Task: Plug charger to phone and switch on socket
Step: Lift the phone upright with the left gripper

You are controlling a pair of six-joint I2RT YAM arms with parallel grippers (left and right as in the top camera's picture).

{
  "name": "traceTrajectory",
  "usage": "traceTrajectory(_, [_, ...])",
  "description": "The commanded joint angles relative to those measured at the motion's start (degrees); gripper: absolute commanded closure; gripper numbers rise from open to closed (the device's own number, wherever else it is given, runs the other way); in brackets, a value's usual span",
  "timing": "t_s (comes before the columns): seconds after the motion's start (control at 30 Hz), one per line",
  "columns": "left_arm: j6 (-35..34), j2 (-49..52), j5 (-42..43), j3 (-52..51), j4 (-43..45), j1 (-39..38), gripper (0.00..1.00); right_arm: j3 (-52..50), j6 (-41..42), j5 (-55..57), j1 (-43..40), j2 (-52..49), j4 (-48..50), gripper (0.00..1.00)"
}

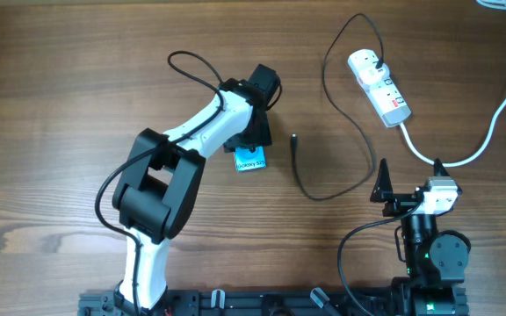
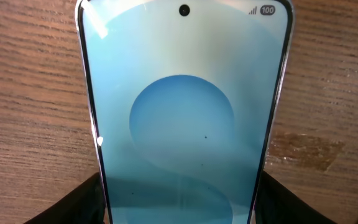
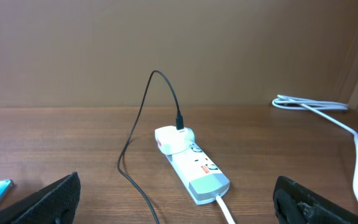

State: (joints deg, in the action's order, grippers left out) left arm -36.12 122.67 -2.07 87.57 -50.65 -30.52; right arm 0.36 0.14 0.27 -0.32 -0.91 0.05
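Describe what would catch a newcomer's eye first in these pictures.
The phone, bright cyan, fills the left wrist view, the left gripper straddling it mid-table. Then the white socket at the far right, and the black charger running from it, its free end lying near the phone.

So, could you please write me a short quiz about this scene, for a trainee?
1. Between which gripper's fingers does the phone lie? A left, B right, C neither.
2. True or false: the free connector of the charger is already in the phone.
3. Fill in: the other end of the charger is plugged into the ____.
Key: 1 A, the left gripper. 2 False, it lies on the table, apart from the phone. 3 The socket.
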Motion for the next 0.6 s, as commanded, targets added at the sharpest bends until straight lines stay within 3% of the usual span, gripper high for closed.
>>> traceTrajectory(0.0, [-0.42,-0.81,1.62,-2.38,-1.99,1.60,0.39,-0.07,-0.09,0.57,-0.26,0.11,0.35,0.00])
traceTrajectory(0.37, [-0.39,-7.34,12.37,-2.38,-2.54,4.81,0.37,-0.07,-0.07,0.57,-0.26,0.11,0.37,0.00])
traceTrajectory(0.57, [-0.39,-9.33,24.87,-2.38,-2.51,6.91,0.36,-0.07,-0.09,0.57,-0.26,0.11,0.35,0.00])
